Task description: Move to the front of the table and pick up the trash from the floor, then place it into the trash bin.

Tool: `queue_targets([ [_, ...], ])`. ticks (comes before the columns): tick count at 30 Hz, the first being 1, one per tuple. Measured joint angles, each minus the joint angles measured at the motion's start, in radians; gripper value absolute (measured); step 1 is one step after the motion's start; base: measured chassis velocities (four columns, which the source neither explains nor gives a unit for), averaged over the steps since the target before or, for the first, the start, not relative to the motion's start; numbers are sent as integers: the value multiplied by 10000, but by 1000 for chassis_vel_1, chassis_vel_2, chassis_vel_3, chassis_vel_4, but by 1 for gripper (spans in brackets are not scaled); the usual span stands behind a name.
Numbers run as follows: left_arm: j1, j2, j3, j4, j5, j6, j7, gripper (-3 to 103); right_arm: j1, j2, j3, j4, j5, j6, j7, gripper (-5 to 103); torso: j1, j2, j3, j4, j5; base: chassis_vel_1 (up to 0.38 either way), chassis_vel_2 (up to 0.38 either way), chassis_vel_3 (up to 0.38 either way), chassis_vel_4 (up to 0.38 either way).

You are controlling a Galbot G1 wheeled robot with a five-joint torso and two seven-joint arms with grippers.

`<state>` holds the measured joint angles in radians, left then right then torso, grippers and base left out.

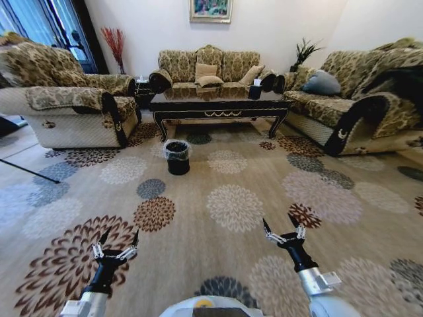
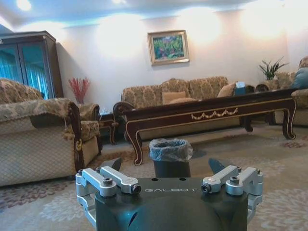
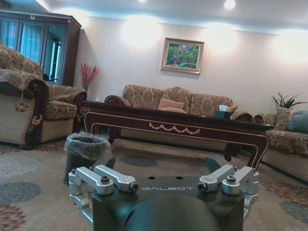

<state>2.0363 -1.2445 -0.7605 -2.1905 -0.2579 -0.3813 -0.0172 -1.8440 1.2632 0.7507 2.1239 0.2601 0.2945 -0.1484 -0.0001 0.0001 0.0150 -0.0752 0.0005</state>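
The dark brown table stands at the far side of the patterned floor, in front of the back sofa. The black trash bin with its clear liner sits on the carpet just before the table's left front leg. I cannot make out the trash on the floor. My left gripper and right gripper hover low over the near carpet, both open and holding nothing. The left wrist view shows the bin straight ahead in front of the table. In the right wrist view the bin and table appear again.
A patterned armchair flanks the left, a sofa stands behind the table, another sofa lines the right. A dark box sits on the table. A thin dark rod crosses the floor at left. Wide carpet lies between me and the bin.
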Motion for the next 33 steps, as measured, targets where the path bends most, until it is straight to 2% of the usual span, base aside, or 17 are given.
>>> queue_targets([
  [3, 1, 0, 0, 1, 0, -1, 0, 100, -7, 0, 0, 0, 0, 0, 0, 100, 0, 0, 1, 0, -12, 191, -188, -189, 238],
  [5, 1, 0, 0, 0, 0, -1, 0, 100, -6, 0, 0, 0, 0, 1, 0, 100, -1, 1, -1, 0, 2, 126, -112, -132, 91],
  [7, 0, 0, 0, 1, 0, -1, 0, 100, 2, 0, 0, 0, 0, 1, 0, 100, 1, -1, 8, 1, -10, -14, 17, 4, -30],
  [33, -1, 1, 0, 1, 0, 0, 0, 100, 1, 0, 0, 0, 0, 0, 0, 100, 2, -1, 5, 0, -5, -6, 11, 6, -10],
])
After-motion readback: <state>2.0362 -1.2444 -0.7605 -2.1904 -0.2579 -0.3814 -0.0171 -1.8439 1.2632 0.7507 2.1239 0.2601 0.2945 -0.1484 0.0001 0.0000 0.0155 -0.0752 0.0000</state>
